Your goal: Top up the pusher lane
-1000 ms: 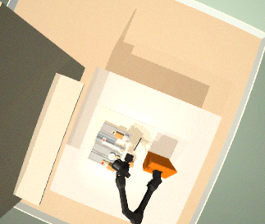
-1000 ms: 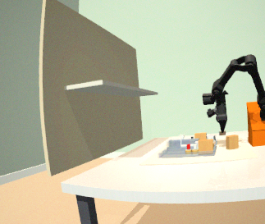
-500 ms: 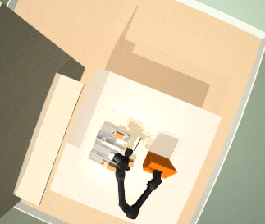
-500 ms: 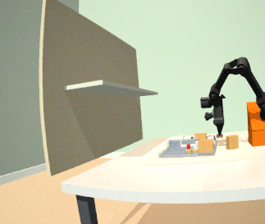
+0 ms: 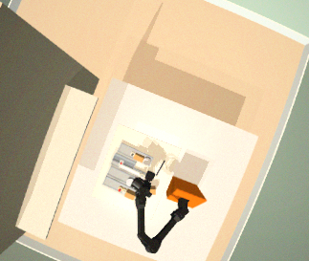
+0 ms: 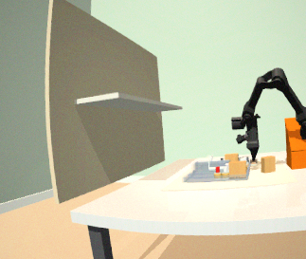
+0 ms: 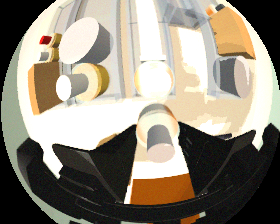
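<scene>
The arm (image 6: 274, 88) arches high, wrist pointing down, fingers clamped on a jar (image 7: 159, 140).

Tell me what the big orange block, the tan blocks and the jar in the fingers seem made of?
Orange block: flat, matte colour with no grain, perhaps painted or plastic. Tan blocks: pale brown and dull, wood or cardboard by colour only. Jar held in the fingers: smooth, cream, opaque, possibly plastic or ceramic; its material stays open.
</scene>
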Robot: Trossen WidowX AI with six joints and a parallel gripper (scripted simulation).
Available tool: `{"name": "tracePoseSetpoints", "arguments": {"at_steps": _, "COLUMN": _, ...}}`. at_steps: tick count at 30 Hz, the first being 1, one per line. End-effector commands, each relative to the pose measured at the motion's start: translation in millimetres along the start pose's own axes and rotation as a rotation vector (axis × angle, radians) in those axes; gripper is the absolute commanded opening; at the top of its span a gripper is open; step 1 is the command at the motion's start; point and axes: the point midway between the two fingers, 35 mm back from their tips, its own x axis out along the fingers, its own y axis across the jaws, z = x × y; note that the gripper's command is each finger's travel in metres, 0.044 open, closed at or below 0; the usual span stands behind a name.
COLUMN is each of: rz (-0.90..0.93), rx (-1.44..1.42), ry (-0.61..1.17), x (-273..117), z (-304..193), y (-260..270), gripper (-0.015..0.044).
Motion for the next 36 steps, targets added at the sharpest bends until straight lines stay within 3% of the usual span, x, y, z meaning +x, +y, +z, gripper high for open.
{"name": "tracePoseSetpoints", "arguments": {"at_steps": 1, "rz": 0.003, "rx": 0.005, "ry": -0.003, "x": 1, "z": 3, "y": 0, "gripper": 0.0}}
{"name": "tracePoseSetpoints", "arguments": {"at_steps": 36, "rz": 0.003, "rx": 0.004, "ry": -0.004, "x": 2, "z": 19, "y": 0, "gripper": 0.0}}
